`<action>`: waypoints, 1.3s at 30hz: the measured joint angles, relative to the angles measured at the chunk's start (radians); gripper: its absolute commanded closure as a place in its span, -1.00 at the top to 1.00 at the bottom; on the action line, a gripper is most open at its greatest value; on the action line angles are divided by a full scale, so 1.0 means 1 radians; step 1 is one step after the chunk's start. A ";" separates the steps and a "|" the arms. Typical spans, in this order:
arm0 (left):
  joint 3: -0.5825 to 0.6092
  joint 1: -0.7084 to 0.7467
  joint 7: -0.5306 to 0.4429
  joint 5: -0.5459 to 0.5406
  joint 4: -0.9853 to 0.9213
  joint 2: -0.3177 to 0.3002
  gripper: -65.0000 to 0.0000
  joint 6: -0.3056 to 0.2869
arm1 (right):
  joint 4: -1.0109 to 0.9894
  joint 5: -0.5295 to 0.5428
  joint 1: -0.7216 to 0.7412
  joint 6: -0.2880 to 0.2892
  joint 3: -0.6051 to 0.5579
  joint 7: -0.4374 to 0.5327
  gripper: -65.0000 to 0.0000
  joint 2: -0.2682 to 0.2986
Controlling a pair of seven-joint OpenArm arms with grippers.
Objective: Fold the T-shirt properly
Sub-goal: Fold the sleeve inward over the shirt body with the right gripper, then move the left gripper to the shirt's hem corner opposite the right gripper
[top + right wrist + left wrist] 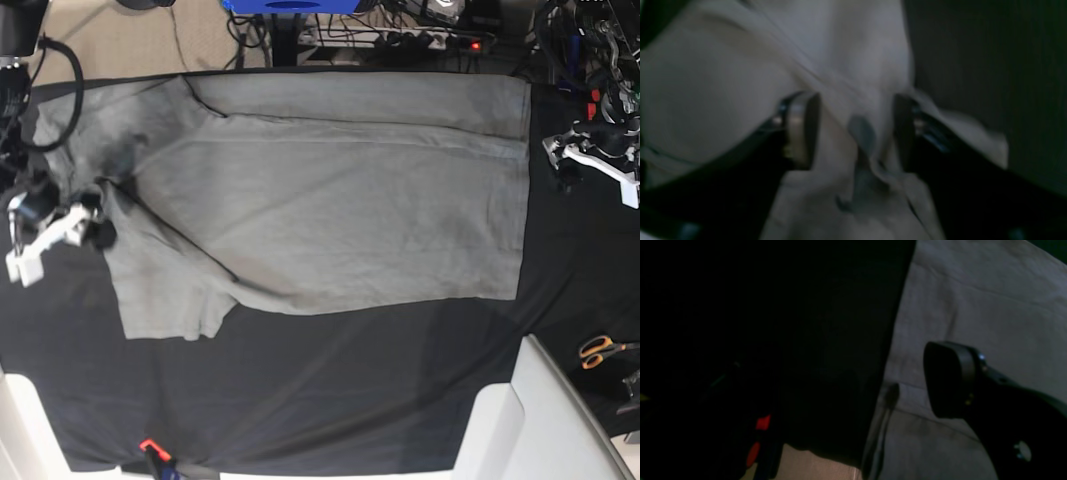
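A: Shirt status? Where's the T-shirt point(340, 190)

B: spread flat on the black cloth point(330, 400), hem toward the left gripper point(585, 150), collar end by the right gripper point(100, 215)

A: jaws?

B: right gripper parted, straddling a bunched ridge of grey fabric in the wrist view, pads not pinching it. Left gripper wide, nothing between, hovering at the hem edge, looks like it's lined up there for a grab

A: fold state?

B: one long side looks turned in, my read only
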 measured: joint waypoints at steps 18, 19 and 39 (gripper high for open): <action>0.000 -0.012 -0.003 0.003 -0.002 -0.006 1.00 0.000 | -1.247 -0.390 0.731 0.064 -0.163 0.568 0.40 0.006; 0.000 -0.011 -0.003 0.003 -0.002 -0.005 1.00 0.000 | -1.264 -0.397 0.736 0.065 -0.163 0.596 0.40 0.006; 0.000 -0.021 -0.003 -0.001 -0.010 -0.006 1.00 0.000 | -1.266 -0.421 0.730 0.068 -0.243 0.634 -0.32 -0.089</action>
